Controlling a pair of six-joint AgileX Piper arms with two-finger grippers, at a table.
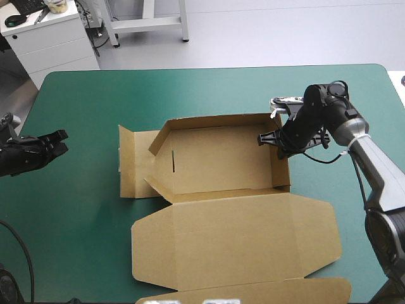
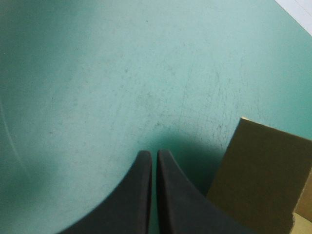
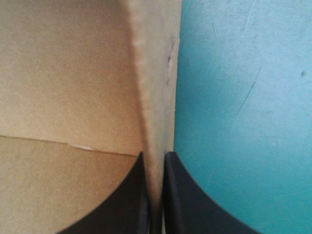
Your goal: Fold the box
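High view: brown box [image 1: 221, 158] sits mid surface [image 1: 190, 88], a half-built tray with far and right walls up. Lid [image 1: 234, 237] lies flat toward the near edge. One flap [image 1: 131, 164] stands up to the left. Right claw [image 1: 273, 138] is at the tray's right wall [image 1: 283, 168], near its far corner. Left claw [image 1: 56, 143] hovers near the surface's left edge, well apart from the box.

Left wrist view: left claw [image 2: 150, 155] is closed on nothing, its black fingers [image 2: 131, 195] all but touching. Bare teal-green surface [image 2: 122, 73] lies ahead. A corner of the box [image 2: 263, 170] is in view, well apart from the claw.

Right wrist view: right claw [image 3: 155, 158] is pinched on the box's wall [image 3: 158, 73], which runs edge-on between the fingers [image 3: 117, 200] and on ahead. The tray's inside [image 3: 63, 87] is on one side, teal-green surface [image 3: 243, 122] on the other.
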